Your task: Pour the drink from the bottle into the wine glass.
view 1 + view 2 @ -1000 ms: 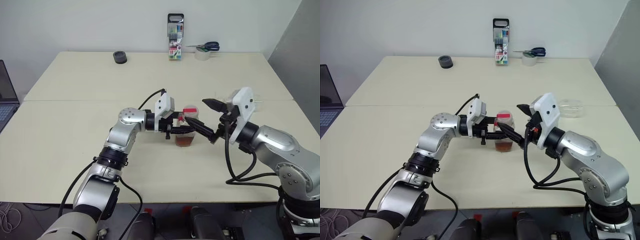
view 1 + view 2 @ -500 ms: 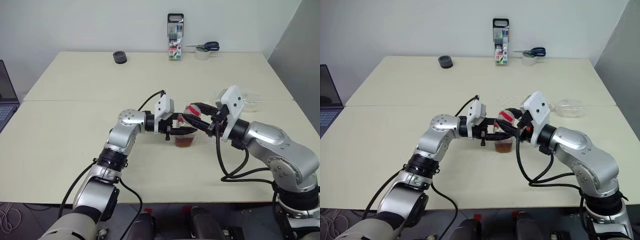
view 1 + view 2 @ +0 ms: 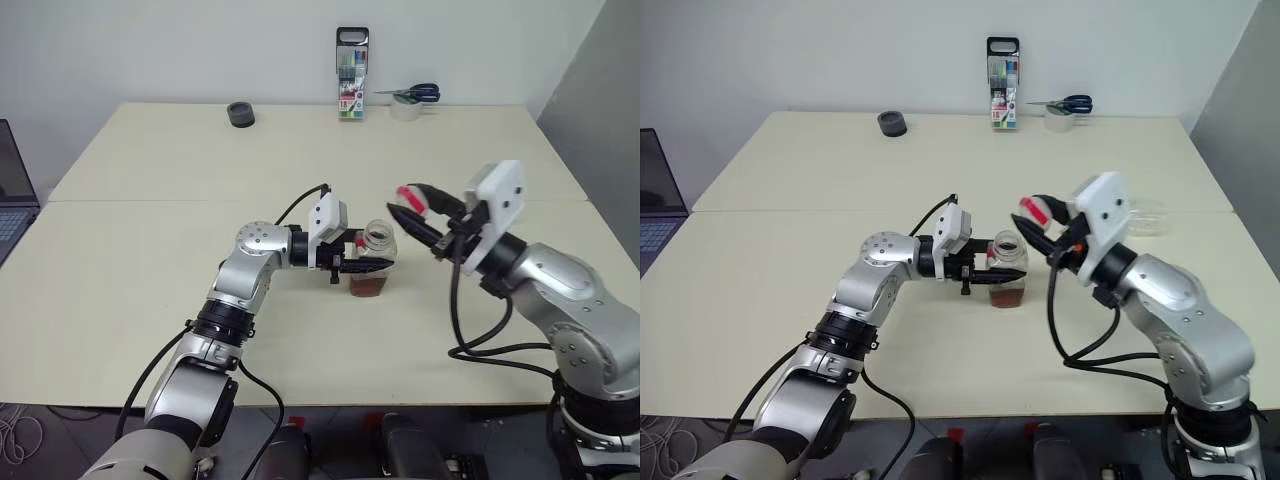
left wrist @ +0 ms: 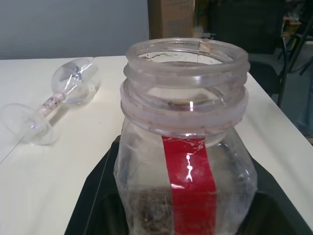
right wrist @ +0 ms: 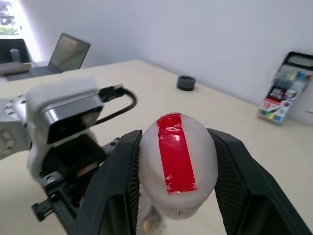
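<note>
**Cap off the bottle, glass lying on its side**

The left gripper [image 3: 372,265] is clamped narrowly on the bottle [image 3: 374,258], which stands upright on the pale table [image 3: 150,240] near the middle of the head view. The bottle's threaded mouth is uncovered; a red label strip [image 4: 190,181] runs down its clear side, and the amber drink [image 3: 1008,294] fills only the bottom part of it.

The right gripper [image 3: 412,210] hangs in the air at about three o'clock from the bottle mouth, a little higher than it and apart from it. Its two black fingers [image 5: 120,176] are closed on the cap [image 5: 177,164], a whitish rounded lid with a red stripe across its top. In the head view the cap shows as a small red patch at the fingertips.

The wine glass [image 4: 54,103] lies on its side on the table, empty, its bowl toward the right table edge and its round foot away from it. In the head view it sits at roughly two o'clock from the bottle, partly behind the right wrist.

Along the far edge of the table stand a marker-pen case [image 3: 351,88] at twelve o'clock, a black tape roll [image 3: 239,114] at eleven, and scissors [image 3: 412,94] resting on a white tape roll [image 3: 405,110] at about one
</note>
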You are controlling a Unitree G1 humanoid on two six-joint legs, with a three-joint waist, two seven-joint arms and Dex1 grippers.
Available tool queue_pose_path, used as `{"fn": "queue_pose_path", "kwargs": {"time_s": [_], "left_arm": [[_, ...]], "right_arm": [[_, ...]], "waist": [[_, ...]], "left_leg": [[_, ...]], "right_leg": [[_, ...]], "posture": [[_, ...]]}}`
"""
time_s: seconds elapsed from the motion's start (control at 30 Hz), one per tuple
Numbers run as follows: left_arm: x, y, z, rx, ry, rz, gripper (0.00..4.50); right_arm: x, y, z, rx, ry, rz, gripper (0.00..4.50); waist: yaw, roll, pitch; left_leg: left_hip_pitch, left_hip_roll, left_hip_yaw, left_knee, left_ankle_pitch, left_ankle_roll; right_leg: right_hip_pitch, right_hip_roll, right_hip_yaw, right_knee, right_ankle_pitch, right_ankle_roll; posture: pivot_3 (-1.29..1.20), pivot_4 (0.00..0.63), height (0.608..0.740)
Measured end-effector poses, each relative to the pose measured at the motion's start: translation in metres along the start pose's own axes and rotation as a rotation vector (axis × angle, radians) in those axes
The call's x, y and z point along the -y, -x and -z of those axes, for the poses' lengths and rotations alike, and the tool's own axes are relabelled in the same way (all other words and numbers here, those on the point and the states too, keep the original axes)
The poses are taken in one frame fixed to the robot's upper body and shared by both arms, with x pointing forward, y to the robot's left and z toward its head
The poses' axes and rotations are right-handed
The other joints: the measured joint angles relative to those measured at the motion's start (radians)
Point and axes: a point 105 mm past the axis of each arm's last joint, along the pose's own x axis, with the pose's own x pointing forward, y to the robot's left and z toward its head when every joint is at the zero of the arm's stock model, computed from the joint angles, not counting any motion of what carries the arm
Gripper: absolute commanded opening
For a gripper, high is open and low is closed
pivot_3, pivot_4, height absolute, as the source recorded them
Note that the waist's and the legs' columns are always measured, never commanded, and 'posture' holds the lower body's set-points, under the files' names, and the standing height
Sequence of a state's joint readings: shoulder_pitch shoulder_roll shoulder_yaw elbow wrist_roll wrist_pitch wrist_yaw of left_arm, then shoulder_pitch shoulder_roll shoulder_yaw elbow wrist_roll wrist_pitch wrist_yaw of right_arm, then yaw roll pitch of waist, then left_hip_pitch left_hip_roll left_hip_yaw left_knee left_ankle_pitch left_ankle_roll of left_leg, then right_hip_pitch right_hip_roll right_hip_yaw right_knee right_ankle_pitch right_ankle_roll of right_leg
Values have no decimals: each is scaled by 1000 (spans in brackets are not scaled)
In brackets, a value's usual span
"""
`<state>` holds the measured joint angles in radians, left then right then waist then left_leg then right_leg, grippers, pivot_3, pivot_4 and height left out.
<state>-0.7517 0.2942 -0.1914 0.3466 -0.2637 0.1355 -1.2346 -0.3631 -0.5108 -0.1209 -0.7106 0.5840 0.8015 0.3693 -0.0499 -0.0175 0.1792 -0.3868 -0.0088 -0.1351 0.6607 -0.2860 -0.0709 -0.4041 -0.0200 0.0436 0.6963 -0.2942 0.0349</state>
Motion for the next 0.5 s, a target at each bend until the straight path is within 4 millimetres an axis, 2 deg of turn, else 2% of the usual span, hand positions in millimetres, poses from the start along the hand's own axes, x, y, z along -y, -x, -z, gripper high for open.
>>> {"fn": "queue_pose_path", "kwargs": {"time_s": [0.07,0.2,0.37,0.43,0.5], "left_arm": [[-2,3,0,-5,6,-15,1821],[-12,17,0,-22,17,-93,1821],[-25,36,-2,-36,17,-188,1821],[-31,48,-3,-45,12,-237,1821],[-36,56,-4,-50,14,-280,1821]], "right_arm": [[9,15,19,-80,-29,53,1697],[18,43,82,-301,-122,171,1697],[27,64,142,-464,-175,344,1697],[29,71,159,-504,-194,398,2412],[30,71,161,-496,-198,411,3063]], "waist": [[2,0,0],[0,0,0],[-5,0,0],[-5,0,0],[-4,0,0]], "left_leg": [[0,0,0,0,0,0],[1,0,1,0,0,0],[2,1,2,0,0,0],[2,1,2,0,0,0],[2,1,2,0,0,0]], "right_leg": [[0,0,0,0,0,0],[0,0,1,1,0,0],[0,2,1,1,0,0],[0,2,2,1,0,0],[0,1,2,1,0,0]], "posture": [[0,150,740],[0,150,740],[0,150,740],[0,150,740],[0,150,740]]}}
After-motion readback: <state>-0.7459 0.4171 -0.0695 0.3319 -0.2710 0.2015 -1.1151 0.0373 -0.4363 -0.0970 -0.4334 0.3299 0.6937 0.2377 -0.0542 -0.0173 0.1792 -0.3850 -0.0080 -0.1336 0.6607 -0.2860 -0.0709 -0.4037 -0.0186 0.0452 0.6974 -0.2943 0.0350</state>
